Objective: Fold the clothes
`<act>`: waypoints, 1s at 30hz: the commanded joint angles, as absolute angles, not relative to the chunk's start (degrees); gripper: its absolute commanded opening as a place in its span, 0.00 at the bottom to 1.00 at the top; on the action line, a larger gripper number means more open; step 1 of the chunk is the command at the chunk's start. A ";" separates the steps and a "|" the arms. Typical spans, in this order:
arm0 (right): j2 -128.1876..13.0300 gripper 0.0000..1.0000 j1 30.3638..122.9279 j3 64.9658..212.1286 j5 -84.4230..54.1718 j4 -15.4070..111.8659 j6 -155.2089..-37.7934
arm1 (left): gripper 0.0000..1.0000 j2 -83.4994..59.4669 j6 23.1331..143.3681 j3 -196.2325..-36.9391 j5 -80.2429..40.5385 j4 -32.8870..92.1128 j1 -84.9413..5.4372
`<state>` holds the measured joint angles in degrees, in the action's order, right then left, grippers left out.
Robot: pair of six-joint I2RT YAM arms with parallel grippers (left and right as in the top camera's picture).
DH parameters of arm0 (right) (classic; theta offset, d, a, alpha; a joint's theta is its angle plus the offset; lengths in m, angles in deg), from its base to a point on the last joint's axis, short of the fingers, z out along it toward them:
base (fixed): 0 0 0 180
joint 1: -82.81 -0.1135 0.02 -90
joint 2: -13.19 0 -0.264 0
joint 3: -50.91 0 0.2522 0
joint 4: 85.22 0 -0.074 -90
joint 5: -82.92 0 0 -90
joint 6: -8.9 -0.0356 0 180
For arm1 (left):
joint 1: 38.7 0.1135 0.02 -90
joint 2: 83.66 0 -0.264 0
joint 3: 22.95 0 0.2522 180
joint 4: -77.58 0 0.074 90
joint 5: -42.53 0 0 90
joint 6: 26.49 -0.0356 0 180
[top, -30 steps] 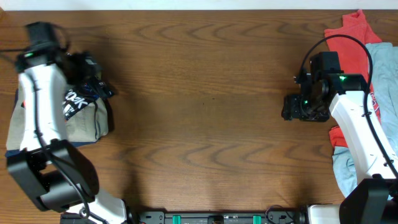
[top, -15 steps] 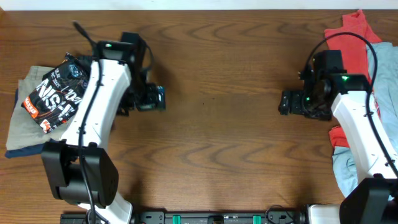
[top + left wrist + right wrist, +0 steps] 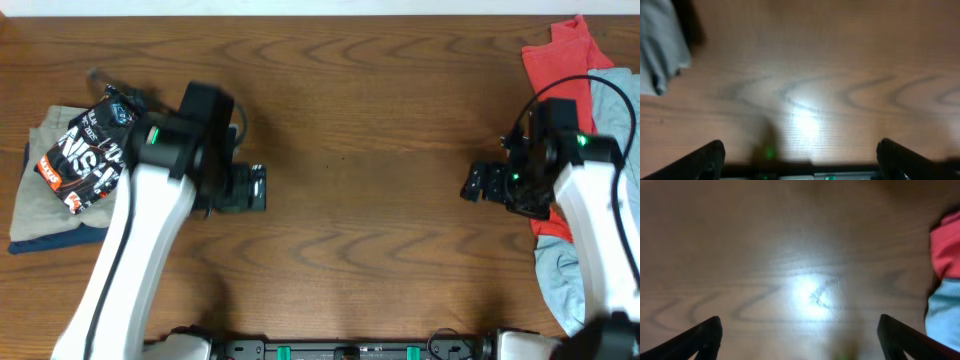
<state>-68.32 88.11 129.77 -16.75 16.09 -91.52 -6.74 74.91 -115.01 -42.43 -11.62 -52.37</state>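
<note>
The clothes, a black jersey (image 3: pixel 88 150) with white and orange lettering, lie folded small on a stack at the table's left edge. My left gripper (image 3: pixel 256 188) hovers over bare wood to the right of that stack, well apart from the jersey. In the left wrist view this gripper (image 3: pixel 800 150) is open, its two dark fingers (image 3: pixel 704 161) wide apart with only table between them. My right gripper (image 3: pixel 472 185) is over bare wood at the right side. It is open too in its wrist view (image 3: pixel 799 325), with nothing between the fingertips (image 3: pixel 702 337).
Tan trousers (image 3: pixel 40 215) lie folded under the jersey, with a dark blue edge below them. A heap of red (image 3: pixel 562 62) and light blue (image 3: pixel 565 275) garments fills the table's right edge, just behind the right arm; it also shows in the right wrist view (image 3: pixel 946 247). Grey cloth (image 3: pixel 660 45) is at the left wrist view's upper left.
The left arm has let go of the jersey on the stack and swung right over bare table. The right gripper's jaws have spread wider, and it has drifted slightly toward the near right.
</note>
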 commanded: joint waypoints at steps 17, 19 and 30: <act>-17.39 0.99 88.77 106.49 -8.99 32.59 -93.48 | 0.98 -61.03 76.92 -85.77 -52.03 13.52 -55.83; -16.65 0.99 88.77 106.49 -8.99 30.47 -93.48 | 0.98 -61.25 76.92 -85.77 -52.03 13.36 -55.83; -16.76 0.99 88.77 106.49 -8.99 22.21 -93.48 | 0.98 -61.05 76.92 -85.77 -52.03 13.34 -55.83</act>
